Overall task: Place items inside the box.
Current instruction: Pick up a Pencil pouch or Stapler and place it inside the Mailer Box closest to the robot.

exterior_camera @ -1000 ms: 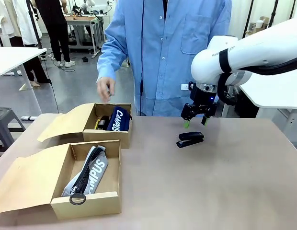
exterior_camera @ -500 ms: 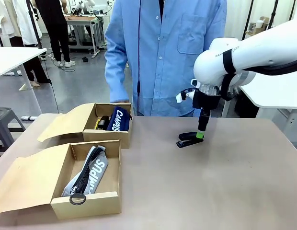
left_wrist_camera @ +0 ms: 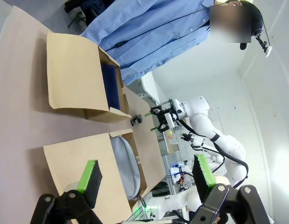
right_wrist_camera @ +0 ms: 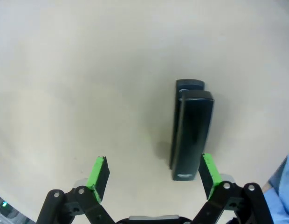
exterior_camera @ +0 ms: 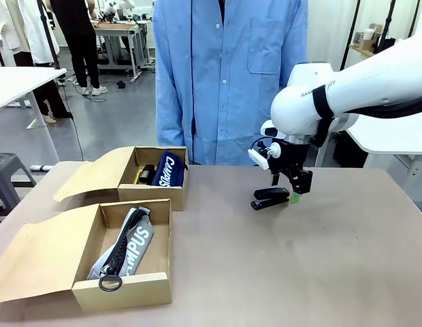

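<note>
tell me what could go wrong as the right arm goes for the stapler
1. The stapler lies off-centre between the fingers of the open right gripper, close against one pad. That finger may land on it or shove it sideways rather than clamp it.
2. The far box already holds a navy pouch, so the stapler may end up perched on top.

Grey floor [exterior_camera: 109, 129], white side table [exterior_camera: 20, 82], cluttered far workbench [exterior_camera: 119, 28]

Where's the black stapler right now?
In the front view, the black stapler lies on the table, right of the far box, under the open right gripper.
</note>
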`<state>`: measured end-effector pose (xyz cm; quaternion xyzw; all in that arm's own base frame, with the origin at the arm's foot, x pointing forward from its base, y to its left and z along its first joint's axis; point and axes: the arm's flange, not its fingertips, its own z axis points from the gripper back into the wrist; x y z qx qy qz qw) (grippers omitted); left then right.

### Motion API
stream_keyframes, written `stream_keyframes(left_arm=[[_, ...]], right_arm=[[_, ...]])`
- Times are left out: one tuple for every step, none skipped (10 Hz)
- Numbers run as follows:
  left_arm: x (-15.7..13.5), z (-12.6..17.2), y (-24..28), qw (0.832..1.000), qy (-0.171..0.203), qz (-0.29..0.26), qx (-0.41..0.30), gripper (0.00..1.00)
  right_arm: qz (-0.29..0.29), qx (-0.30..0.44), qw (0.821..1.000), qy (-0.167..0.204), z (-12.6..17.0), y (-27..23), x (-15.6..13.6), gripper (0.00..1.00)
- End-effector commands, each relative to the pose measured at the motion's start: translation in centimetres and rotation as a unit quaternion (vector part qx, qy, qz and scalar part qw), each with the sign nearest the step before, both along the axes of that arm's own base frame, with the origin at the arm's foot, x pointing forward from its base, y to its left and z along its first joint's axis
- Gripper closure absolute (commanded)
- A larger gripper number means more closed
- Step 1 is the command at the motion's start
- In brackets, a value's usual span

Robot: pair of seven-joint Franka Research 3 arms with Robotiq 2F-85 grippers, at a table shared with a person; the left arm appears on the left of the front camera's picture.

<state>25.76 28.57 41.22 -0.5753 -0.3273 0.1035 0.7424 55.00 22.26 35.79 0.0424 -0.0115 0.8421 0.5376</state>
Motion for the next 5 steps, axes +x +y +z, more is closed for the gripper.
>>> stream_keyframes(left_arm=[[0.0, 0.2, -0.1, 1.0, -0.016, 0.001, -0.002, 0.0], [0.0, 0.2, -0.1, 1.0, -0.016, 0.001, -0.002, 0.0], [0.0, 0.2, -0.1, 1.0, -0.016, 0.001, -0.002, 0.0], [0.0, 0.2, -0.1, 1.0, -0.016, 0.001, -0.002, 0.0], [0.0, 0.2, -0.1, 1.0, -0.016, 0.001, -0.002, 0.0]], right_arm=[[-0.041, 0.035, 0.998, -0.016, -1.2, -0.1, 0.5, 0.0], [-0.063, 0.035, 0.997, -0.015, -1.7, 0.2, 1.1, 0.0], [-0.068, 0.039, 0.997, -0.01, -2.0, 0.5, 1.6, 0.0], [-0.08, 0.034, 0.996, -0.006, -2.3, 0.6, 2.1, 0.0], [-0.077, 0.036, 0.996, 0.003, -2.7, 0.8, 2.5, 0.0]])
